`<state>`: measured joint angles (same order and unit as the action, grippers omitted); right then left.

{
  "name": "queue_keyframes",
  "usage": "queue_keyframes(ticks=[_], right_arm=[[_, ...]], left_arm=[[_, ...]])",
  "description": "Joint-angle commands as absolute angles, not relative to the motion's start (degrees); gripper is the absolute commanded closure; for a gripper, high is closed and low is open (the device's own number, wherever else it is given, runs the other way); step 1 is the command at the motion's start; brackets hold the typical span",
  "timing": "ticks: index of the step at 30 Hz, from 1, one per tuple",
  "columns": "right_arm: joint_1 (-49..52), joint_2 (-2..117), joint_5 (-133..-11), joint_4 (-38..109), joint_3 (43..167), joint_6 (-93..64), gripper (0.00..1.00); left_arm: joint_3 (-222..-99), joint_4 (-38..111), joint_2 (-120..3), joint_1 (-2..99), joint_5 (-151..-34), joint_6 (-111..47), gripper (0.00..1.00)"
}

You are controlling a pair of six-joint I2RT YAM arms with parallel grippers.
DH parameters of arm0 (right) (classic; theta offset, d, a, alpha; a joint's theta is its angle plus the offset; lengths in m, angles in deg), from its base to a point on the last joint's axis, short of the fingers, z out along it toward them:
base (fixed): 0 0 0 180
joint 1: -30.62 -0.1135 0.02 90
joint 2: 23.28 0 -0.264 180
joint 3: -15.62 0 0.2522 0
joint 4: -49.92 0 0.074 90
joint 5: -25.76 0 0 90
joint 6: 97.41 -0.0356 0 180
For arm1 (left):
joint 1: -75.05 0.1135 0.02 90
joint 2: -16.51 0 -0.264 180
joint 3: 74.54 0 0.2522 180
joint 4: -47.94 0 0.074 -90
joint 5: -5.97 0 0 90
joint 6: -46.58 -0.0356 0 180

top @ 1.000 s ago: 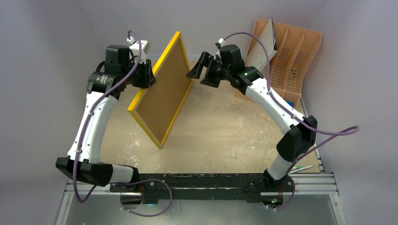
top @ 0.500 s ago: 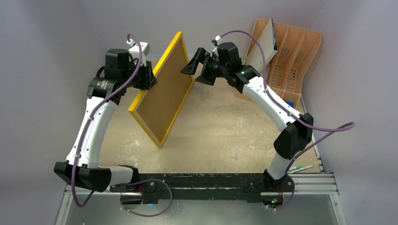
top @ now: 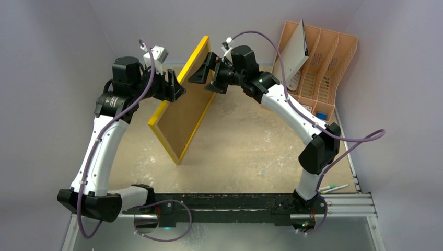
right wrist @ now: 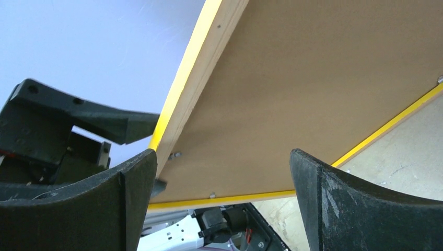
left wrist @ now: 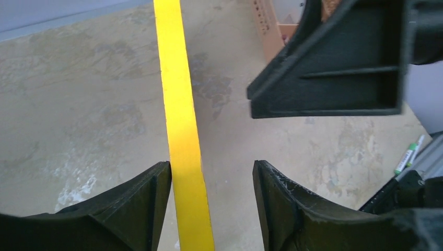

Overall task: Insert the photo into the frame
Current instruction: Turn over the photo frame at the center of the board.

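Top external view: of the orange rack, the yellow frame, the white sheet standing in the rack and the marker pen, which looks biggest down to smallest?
1. orange rack
2. yellow frame, tilted steeply, so its face looks narrowed; the order with the rack is unsure
3. white sheet
4. marker pen

I see the frame (top: 163,144) standing on edge on the table (top: 251,151), upper centre of the top view. The left gripper (top: 176,88) sits at its left side, straddling its rim; the right gripper (top: 202,73) is just right of its top. The rack (top: 329,57) fills the upper right, the photo (top: 295,49) upright in its leftmost slot. Pens (top: 334,187) lie lower right.
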<state>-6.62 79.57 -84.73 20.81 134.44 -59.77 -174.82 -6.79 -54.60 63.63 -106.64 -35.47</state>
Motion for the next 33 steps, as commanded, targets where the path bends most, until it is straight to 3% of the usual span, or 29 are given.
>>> queue_keyframes(ticks=[1,12,18,25,33], right_arm=[[-6.7,79.7,-83.8,22.3,136.1,-60.5,0.01],[-6.7,78.9,-82.8,22.2,134.1,-64.9,0.02],[-6.6,77.2,-74.0,12.1,135.4,-64.0,0.13],[-6.0,73.3,-67.9,4.3,134.1,-63.0,0.30],[-1.5,65.9,-74.7,8.6,122.4,-61.0,0.45]], left_arm=[[-173.4,-1.8,-51.9,63.4,-115.4,-34.6,0.38],[-169.2,0.2,-52.2,63.4,-125.3,-32.3,0.41],[-167.2,3.6,-53.1,63.4,-130.1,-29.4,0.43],[-161.1,18.0,-54.3,63.3,-142.7,-20.0,0.43],[-162.6,14.4,-57.5,63.4,-136.2,-23.3,0.43]])
